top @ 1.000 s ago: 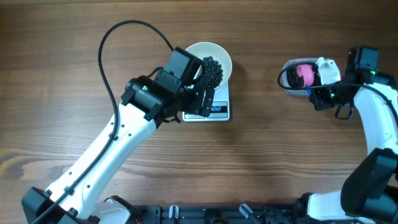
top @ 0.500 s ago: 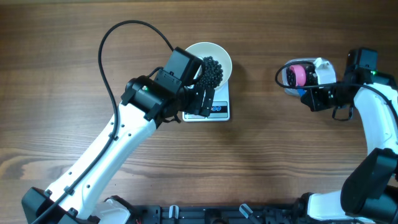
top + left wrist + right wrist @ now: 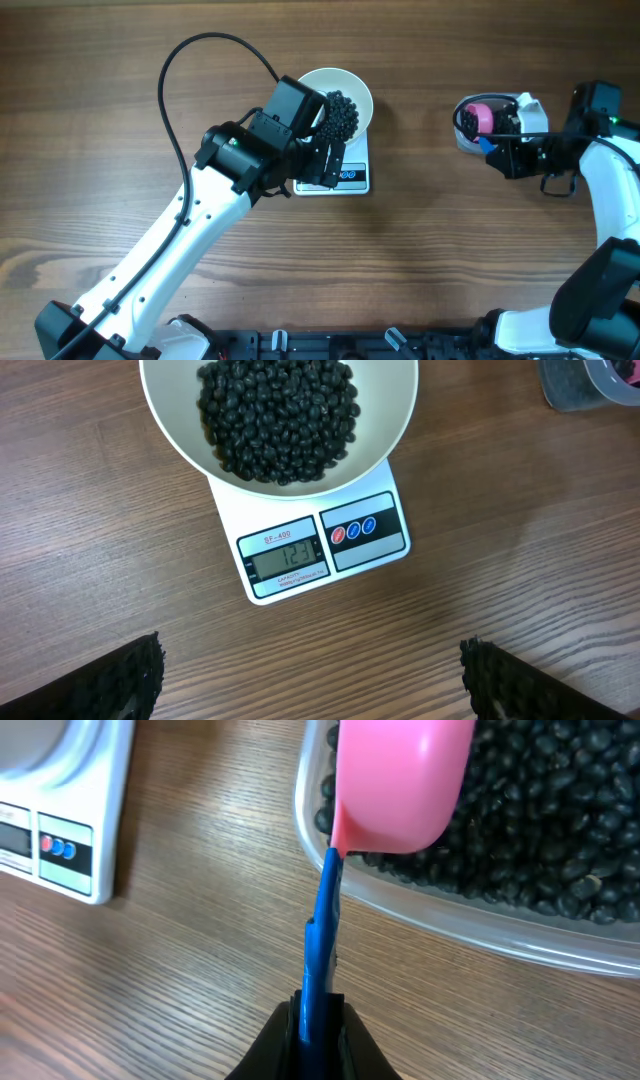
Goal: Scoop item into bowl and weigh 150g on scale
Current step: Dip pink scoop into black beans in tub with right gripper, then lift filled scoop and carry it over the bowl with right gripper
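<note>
Right claw (image 3: 318, 1016), clamped on the thin blue handle (image 3: 322, 925) of the pink plastic scoop (image 3: 400, 780), sits over tiny black beans (image 3: 560, 810) right of the white digital scale (image 3: 95, 810); loose and hard, they'd likely roll. Left claw (image 3: 310, 680) gapes empty.

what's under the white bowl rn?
The scale: its front strip with display and buttons shows past the bowl. The rest of its top is covered by the bowl, so the contact itself is hidden.
</note>
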